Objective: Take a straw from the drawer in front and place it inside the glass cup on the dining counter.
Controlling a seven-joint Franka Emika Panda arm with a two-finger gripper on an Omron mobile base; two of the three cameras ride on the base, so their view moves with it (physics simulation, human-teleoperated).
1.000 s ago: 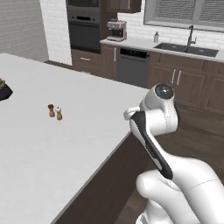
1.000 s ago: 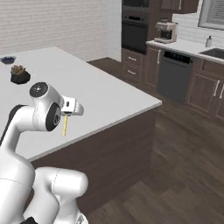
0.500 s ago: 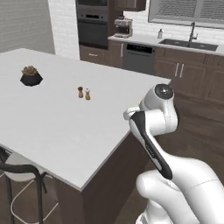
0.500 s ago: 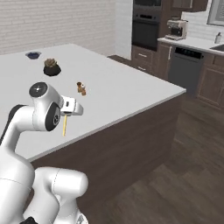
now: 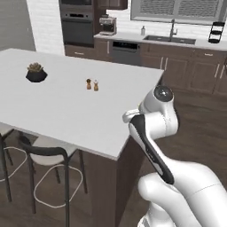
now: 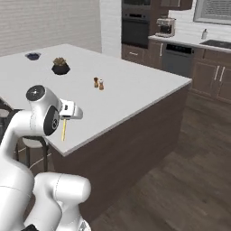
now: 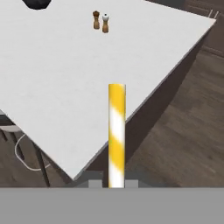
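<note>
While my claw (image 7: 117, 183) stays off words like heavy, clamped on the top end of the straw (image 7: 117, 131) that stands out over the white table (image 5: 66, 111) corner, I judge it light, thin, crushable, best pinched gently near that end.

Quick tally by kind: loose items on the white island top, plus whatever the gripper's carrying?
Small shakers, one brown, one white-topped: 2
Dark pot with a plant: 1
Shallow dark blue bowl at the far edge: 1
Yellow-and-white striped straw, held in the shut gripper: 1
Total: 5
</note>
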